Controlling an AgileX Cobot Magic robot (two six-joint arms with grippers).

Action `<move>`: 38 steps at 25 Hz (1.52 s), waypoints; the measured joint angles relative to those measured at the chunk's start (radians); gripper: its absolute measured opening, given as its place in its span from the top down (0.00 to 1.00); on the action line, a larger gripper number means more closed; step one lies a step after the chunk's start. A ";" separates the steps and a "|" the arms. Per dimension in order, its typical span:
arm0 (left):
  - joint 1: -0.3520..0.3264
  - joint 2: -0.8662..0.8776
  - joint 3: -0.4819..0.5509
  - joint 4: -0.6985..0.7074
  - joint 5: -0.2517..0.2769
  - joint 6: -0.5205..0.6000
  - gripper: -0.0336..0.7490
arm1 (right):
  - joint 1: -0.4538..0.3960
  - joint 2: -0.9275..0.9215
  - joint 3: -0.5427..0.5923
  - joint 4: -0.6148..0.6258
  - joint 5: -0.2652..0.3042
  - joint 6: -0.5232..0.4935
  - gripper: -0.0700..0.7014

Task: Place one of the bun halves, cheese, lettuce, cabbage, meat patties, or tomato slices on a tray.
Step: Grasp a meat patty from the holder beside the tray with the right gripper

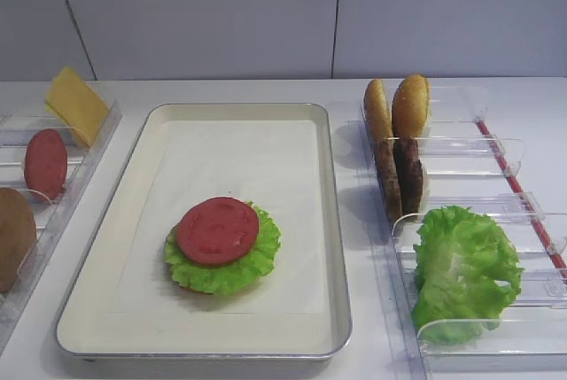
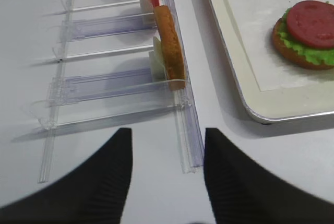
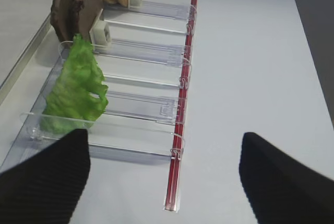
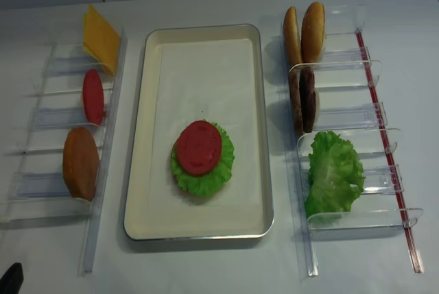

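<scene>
Left claw [image 2: 167, 174] hovered over the table [image 2: 104, 140] with its dark fingers [image 2: 112, 182] spread apart, holding nothing, just short of the near end of the left clear rack [image 2: 180, 125]. That rack held a bun half [image 4: 81, 162] nearest, a tomato slice [image 4: 93, 96] in the middle, and the cheese [image 4: 101, 38] leaning at the far end. On the tray [image 4: 252, 136], a stack sat toward the near half: a bun base under lettuce [image 4: 218, 170] with a second tomato slice [image 4: 199, 147] on top. The right rack [image 4: 343, 129] carried two upright bun halves [image 4: 305, 32] at the far end, then the meat patties [image 4: 302, 101] standing together, then more lettuce [image 4: 334, 172]. The right claw [image 3: 164, 174] stood spread wide and empty above the table beside that rack's near end.
</scene>
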 joint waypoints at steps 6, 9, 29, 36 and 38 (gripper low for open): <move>0.000 0.000 0.000 0.000 0.000 0.000 0.54 | 0.000 0.000 0.000 0.005 0.000 -0.004 0.17; 0.000 0.000 0.000 0.000 0.000 0.000 0.54 | 0.000 0.009 0.000 0.007 0.000 -0.013 0.17; 0.000 0.000 0.000 0.000 0.000 0.000 0.54 | 0.000 0.597 -0.210 0.158 0.012 -0.076 0.17; 0.000 0.000 0.000 0.000 0.000 0.000 0.54 | 0.016 0.878 -0.467 0.173 0.107 -0.060 0.17; 0.000 0.000 0.000 0.000 0.000 0.000 0.54 | 0.040 0.964 -0.551 0.173 0.109 -0.030 0.17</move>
